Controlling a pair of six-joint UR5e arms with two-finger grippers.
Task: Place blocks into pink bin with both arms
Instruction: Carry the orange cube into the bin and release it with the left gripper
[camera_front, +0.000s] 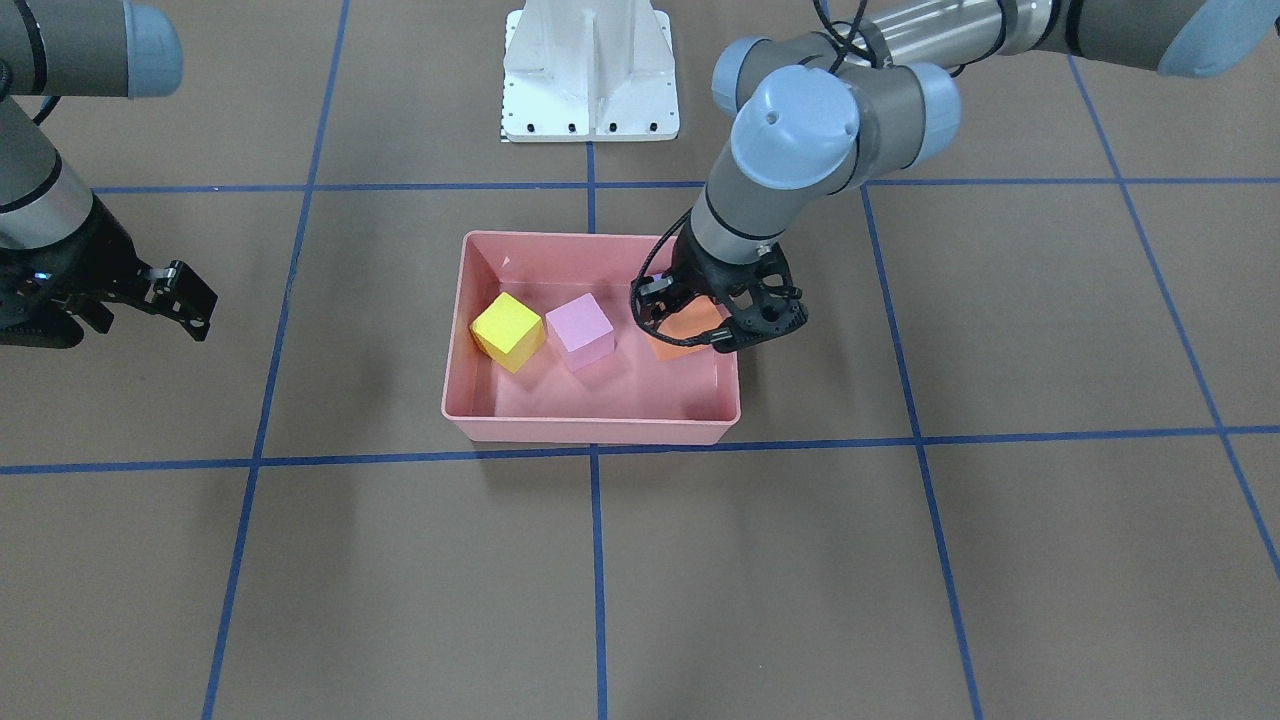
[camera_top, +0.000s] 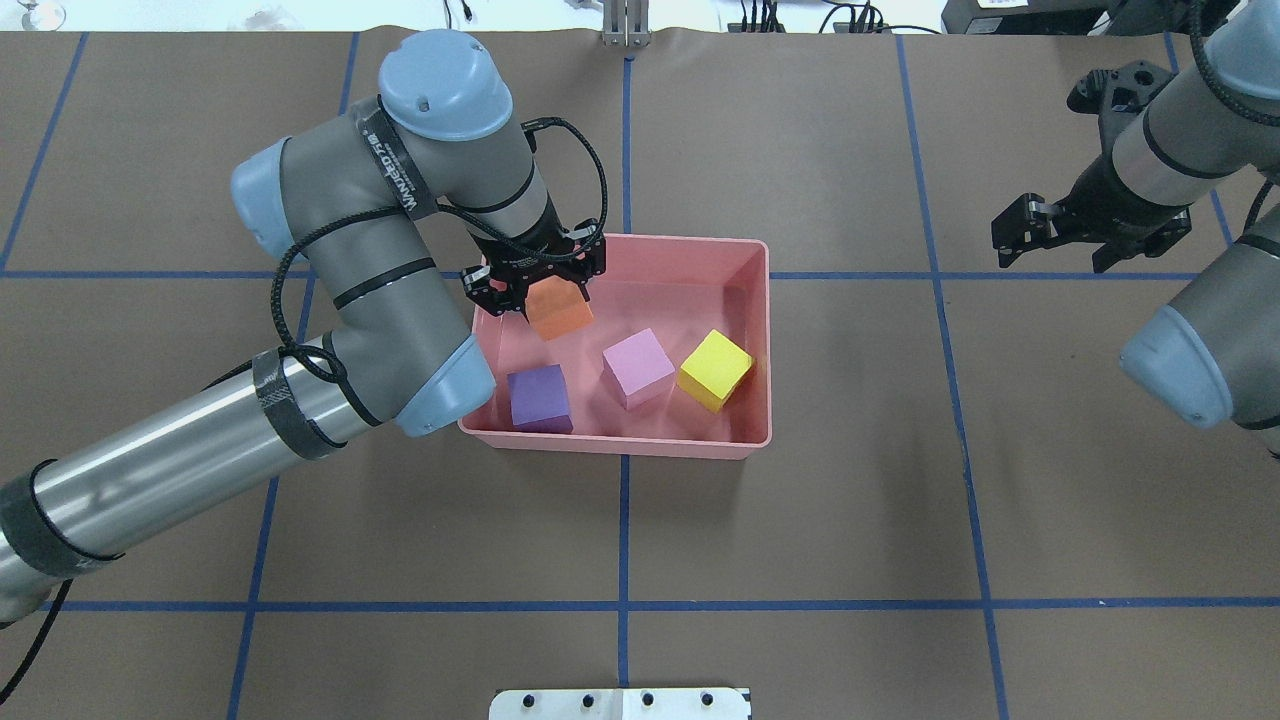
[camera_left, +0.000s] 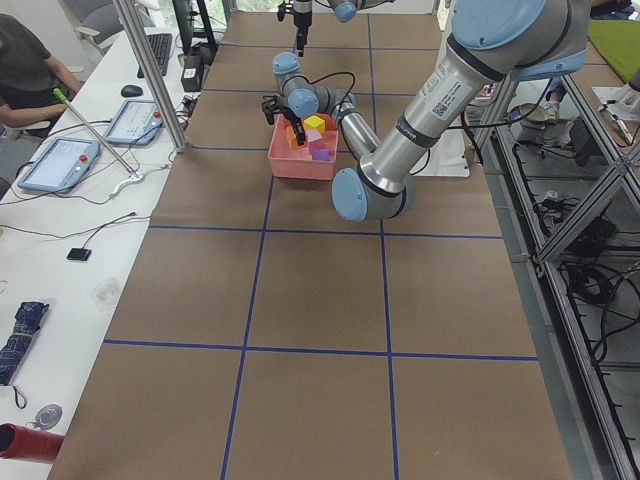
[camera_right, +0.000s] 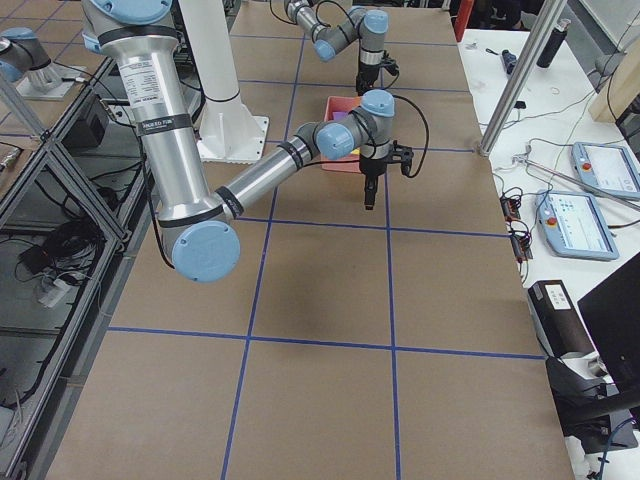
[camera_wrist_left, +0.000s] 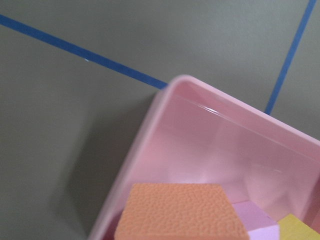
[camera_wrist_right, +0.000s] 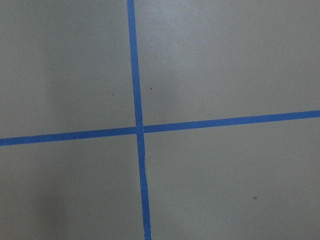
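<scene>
The pink bin (camera_top: 620, 445) (camera_front: 590, 428) stands at the table's middle. In it lie the purple block (camera_top: 540, 398), the light pink block (camera_top: 638, 366) (camera_front: 580, 330) and the yellow block (camera_top: 714, 369) (camera_front: 508, 330). The left arm hides the purple block in the front-facing view. My left gripper (camera_top: 538, 288) (camera_front: 712, 322) is shut on the orange block (camera_top: 560, 310) (camera_front: 685, 335) and holds it over the bin's left end, just inside the wall. The left wrist view shows the orange block (camera_wrist_left: 180, 212) close up above the bin's corner (camera_wrist_left: 150, 125). My right gripper (camera_top: 1050, 240) (camera_front: 175, 300) is open and empty, over bare table far right of the bin.
The white pedestal base (camera_front: 590, 70) (camera_top: 620, 703) stands on the robot's side of the bin. Blue tape lines (camera_wrist_right: 139, 129) grid the brown table. A side desk with tablets and a seated person (camera_left: 25, 70) lies beyond the far edge.
</scene>
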